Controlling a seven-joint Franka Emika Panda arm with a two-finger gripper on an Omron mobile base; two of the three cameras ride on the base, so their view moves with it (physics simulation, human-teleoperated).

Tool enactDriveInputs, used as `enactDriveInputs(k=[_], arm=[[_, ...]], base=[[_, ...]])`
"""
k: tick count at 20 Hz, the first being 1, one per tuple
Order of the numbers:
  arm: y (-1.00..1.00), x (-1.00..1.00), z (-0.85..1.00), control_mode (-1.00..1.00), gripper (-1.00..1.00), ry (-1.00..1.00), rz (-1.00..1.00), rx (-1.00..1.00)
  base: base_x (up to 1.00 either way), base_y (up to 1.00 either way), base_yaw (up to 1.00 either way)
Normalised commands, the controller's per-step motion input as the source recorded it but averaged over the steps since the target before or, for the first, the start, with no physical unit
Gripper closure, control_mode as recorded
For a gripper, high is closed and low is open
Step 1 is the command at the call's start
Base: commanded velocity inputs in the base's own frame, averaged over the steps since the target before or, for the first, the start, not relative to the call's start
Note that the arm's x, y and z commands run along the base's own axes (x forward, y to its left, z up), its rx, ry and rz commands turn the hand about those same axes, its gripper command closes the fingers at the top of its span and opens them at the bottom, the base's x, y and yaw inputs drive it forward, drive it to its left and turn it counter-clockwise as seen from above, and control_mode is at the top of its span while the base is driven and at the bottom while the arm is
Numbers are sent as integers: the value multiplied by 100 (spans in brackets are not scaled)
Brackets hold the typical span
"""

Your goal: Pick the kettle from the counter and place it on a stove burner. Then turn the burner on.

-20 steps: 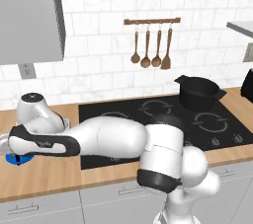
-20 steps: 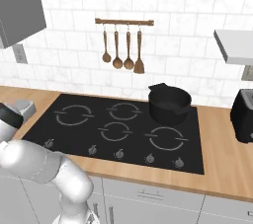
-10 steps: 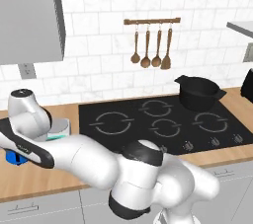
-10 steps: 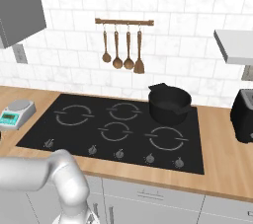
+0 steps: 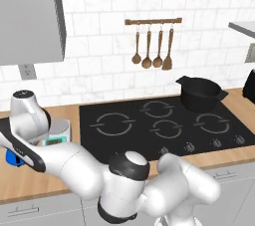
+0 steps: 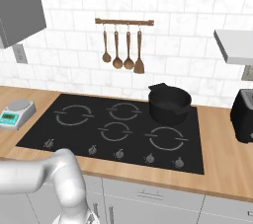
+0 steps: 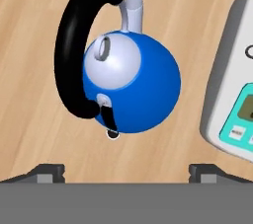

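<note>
Swinging further left since the earlier frame, the arm had carried the tool (image 7: 126,171) over the worktop's (image 7: 29,134) left end, its dark fingertips spread apart and empty. Below sat the kettle (image 7: 136,90): glossy blue, rounded, with a thick black arched handle, on grained wood beside a pale scale (image 7: 234,94).

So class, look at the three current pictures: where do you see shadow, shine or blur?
Hand view: the kettle is sharp, with a soft shine on its pale lid and no visible shadow on the counter. Left base view: evenly lit, slightly soft, the kettle mostly hidden behind the arm. Right base view: the black cooktop shows no glare.
</note>
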Motion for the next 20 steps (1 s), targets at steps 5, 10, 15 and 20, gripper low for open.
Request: enactDriveInputs(k=[5, 10, 15, 20], arm=[[13, 29, -3, -100, -100, -2, 0, 0], [17, 13, -19, -100, -100, 0, 0, 0], [18, 8, -8, -100, -100, 0, 0, 0], [15, 0, 0, -100, -100, -3, 0, 0]], base=[[0, 0, 0], [0, 0, 0], [0, 0, 0], [0, 0, 0]])
